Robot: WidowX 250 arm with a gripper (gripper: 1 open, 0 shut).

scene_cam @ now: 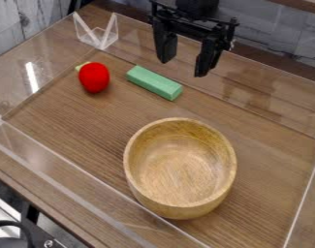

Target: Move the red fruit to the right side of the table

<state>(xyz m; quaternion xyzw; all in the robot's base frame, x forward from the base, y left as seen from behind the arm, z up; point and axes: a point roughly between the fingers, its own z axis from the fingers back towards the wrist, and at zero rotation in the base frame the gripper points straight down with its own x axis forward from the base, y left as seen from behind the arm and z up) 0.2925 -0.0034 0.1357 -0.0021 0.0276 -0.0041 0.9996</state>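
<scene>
Nearest, a round wooden bowl (180,166) sits on the wood-grain table (69,121), close to the front acrylic wall (69,174). Farther back, the red fruit (94,77) rests on the left side, with a flat green block (154,82) near it on its right, not touching. Beyond the block, the black gripper (184,55) hangs above the tabletop, fingers spread wide and empty.

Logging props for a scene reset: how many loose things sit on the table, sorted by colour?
Red: 1, the red fruit
Green: 1, the flat block
Light wood: 1, the bowl
Total: 3
</scene>
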